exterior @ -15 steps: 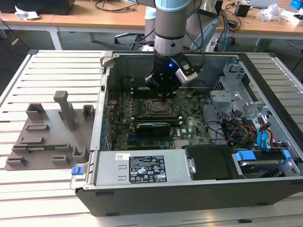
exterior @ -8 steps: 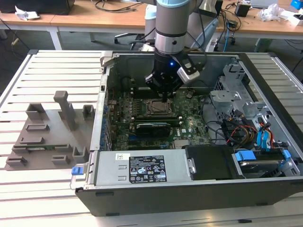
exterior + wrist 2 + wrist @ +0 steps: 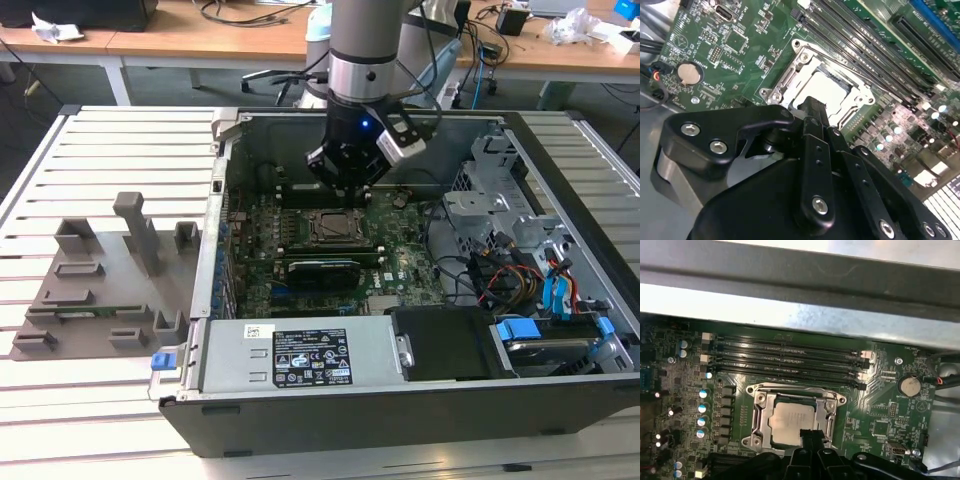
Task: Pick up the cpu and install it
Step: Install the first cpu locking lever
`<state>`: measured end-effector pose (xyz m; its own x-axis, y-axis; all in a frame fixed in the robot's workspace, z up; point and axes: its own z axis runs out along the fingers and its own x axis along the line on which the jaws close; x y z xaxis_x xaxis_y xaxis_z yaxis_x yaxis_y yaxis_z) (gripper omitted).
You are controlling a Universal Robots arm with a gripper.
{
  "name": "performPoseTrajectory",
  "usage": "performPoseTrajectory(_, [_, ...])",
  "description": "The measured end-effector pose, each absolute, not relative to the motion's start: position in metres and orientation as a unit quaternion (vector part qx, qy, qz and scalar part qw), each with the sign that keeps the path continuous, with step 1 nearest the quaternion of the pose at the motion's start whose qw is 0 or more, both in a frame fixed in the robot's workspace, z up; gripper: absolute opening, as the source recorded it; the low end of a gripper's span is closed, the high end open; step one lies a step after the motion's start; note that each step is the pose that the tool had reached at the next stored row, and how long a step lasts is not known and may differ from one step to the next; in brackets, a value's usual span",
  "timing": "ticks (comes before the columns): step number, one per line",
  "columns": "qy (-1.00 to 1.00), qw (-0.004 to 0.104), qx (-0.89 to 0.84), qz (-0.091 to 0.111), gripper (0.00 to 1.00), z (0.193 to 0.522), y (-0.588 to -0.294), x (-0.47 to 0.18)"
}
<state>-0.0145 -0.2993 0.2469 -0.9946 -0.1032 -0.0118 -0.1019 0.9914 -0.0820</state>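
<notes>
Black matte linkage bars of the gripper (image 3: 812, 107), studded with bright round screw heads, fill the foreground in the second wrist view, and the hand is closed. Just beyond its tip lies the cpu (image 3: 790, 424), a flat square with a pale, faintly brushed metal top, seated inside the socket frame (image 3: 759, 412), whose stamped silver plates and corner screws ring it on all sides. One dark finger end overlaps the chip's near edge in both wrist views, leaving contact unclear. Past the socket from the hand run long black memory slots (image 3: 785, 357) with white latches, across a green motherboard (image 3: 740, 65) dotted with small cylindrical capacitors and a round silver coin cell (image 3: 910, 385). In the exterior view the gripper (image 3: 347, 180) hangs directly over the socket inside the open computer case (image 3: 400, 420), beside a grey plastic fixture (image 3: 100, 280) on a slatted table (image 3: 100, 150).
</notes>
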Motion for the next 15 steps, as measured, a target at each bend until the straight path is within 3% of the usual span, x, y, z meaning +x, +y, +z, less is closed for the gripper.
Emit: performPoseTrajectory(15, [0.998, 0.008, -0.051, -0.041, 0.11, 0.2541, -0.2993, -0.0145])
